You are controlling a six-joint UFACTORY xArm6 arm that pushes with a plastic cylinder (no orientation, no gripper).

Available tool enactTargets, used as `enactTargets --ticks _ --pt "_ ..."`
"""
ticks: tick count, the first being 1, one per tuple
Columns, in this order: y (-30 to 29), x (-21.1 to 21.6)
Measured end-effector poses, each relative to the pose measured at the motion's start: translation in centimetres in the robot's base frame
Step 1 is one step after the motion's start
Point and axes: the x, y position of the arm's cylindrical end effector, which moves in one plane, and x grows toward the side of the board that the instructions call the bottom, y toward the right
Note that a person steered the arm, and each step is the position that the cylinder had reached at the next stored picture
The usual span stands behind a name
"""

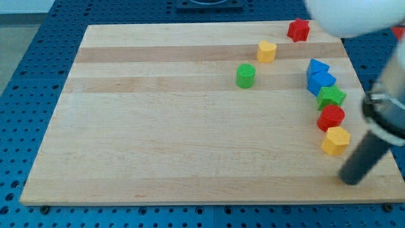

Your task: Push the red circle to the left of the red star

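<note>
Surroundings: blue perforated base under a pale wooden worktop [158,126] with lengthwise grain bands.
Hidden or cut off: the arm's white upper body is blurred and cropped at the view's top right; the collar above the rod leaves the view's right edge.
My tip [350,179]: on the board at the view's lower right, at about 5 o'clock from the yellow block [335,140], near it but apart.
Jaws: none fitted, a plain rod.
Red circle [331,118]: right side of the board, touching the green star [331,97] at its 12 o'clock and the yellow block at its 6 o'clock.
Orientation: round, so no long axis or heading can be made out.
Red star [299,30]: top edge, well apart, at roughly 11 o'clock from the red circle.
Others: two blue blocks [319,75] above the green star; yellow heart [266,51]; green cylinder [245,75].
</note>
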Motion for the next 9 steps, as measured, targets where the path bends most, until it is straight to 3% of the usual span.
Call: enactTargets --ticks 2,3,5,9 --pt "9.6 -1.8" --pt "9.6 -4.9" --pt "5.0 -8.6" --pt "-5.3 -10.0"
